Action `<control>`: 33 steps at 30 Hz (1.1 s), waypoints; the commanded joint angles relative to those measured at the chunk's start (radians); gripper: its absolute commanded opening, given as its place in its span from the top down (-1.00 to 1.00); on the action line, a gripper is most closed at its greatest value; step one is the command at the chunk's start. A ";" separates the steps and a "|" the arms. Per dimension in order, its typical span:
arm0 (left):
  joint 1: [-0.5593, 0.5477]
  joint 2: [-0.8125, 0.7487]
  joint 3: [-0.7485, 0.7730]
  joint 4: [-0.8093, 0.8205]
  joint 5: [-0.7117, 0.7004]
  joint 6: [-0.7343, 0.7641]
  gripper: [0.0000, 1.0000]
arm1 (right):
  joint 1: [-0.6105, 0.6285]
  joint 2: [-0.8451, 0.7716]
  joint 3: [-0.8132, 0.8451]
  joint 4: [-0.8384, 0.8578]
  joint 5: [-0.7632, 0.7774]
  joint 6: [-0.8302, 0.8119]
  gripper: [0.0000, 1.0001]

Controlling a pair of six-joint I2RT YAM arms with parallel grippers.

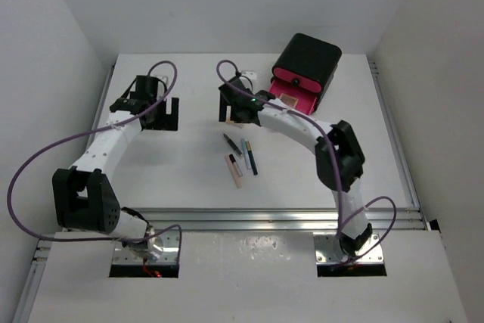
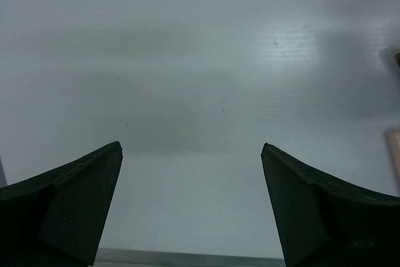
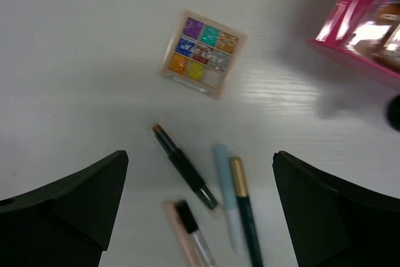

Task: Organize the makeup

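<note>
Several slim makeup sticks [image 1: 242,158] lie on the white table in the middle. In the right wrist view they are a black pencil [image 3: 185,167], a pale-blue one [image 3: 226,198], a dark green one with a gold cap [image 3: 245,211] and a peach tube [image 3: 178,232] beside a clear black-capped tube [image 3: 195,232]. A square peach palette [image 3: 201,53] with coloured pans lies beyond them. My right gripper [image 1: 238,107] [image 3: 200,154] is open and empty, above the pencils and palette. My left gripper [image 1: 160,117] [image 2: 192,148] is open and empty over bare table at the back left. The white puff is not in view.
A black box [image 1: 308,60] stands at the back right with its pink drawer [image 1: 296,92] [image 3: 362,23] pulled open; something peach lies inside. White walls close in the table on both sides. A metal rail [image 1: 265,217] runs along the near edge.
</note>
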 commanded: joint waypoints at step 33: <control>0.041 -0.083 -0.081 0.037 0.101 -0.023 -1.00 | -0.035 0.635 0.577 -0.255 0.119 0.426 -0.82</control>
